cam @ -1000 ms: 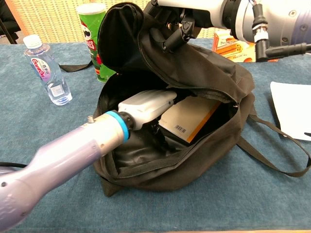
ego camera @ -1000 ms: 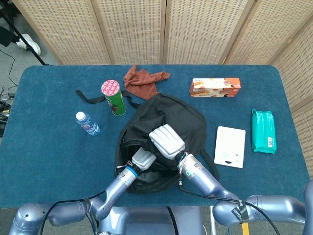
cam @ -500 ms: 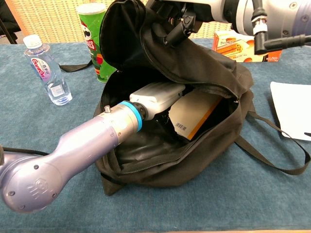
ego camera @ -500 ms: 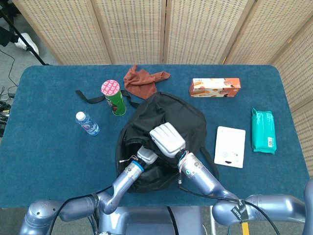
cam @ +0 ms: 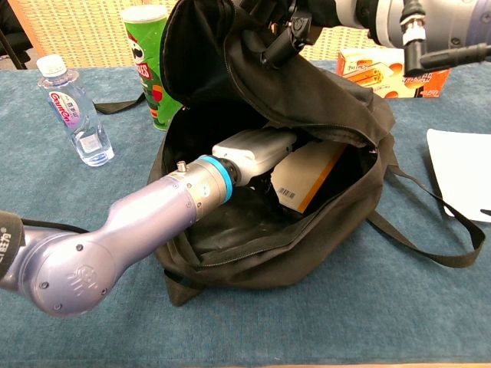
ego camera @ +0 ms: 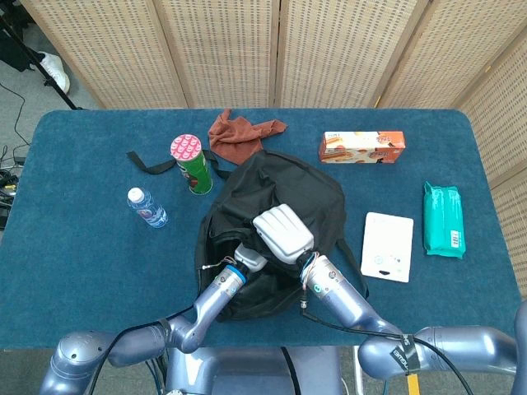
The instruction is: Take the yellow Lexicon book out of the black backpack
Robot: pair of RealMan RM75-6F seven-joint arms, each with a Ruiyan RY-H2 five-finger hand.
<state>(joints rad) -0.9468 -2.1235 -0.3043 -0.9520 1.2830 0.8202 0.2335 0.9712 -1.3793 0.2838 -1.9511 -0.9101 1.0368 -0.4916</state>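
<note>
Nearest me, the left hand (cam: 253,149) is reaching into the mouth of the black backpack (cam: 322,107), pushed in right against the yellow Lexicon book (cam: 311,172). Its fingers are buried in the bag's shadow, so I cannot tell whether they have closed on the book or merely touch it. The book lies tilted inside the opening, barcode showing, still within the backpack. Above it, the right hand (ego camera: 282,233) grips the upper flap of the backpack and holds it lifted, keeping the mouth wide. Further back on the blue table (ego camera: 82,247) stand a water bottle (cam: 74,111) and a green chip can (cam: 146,61); beyond those lies an orange snack box (ego camera: 362,147).
</note>
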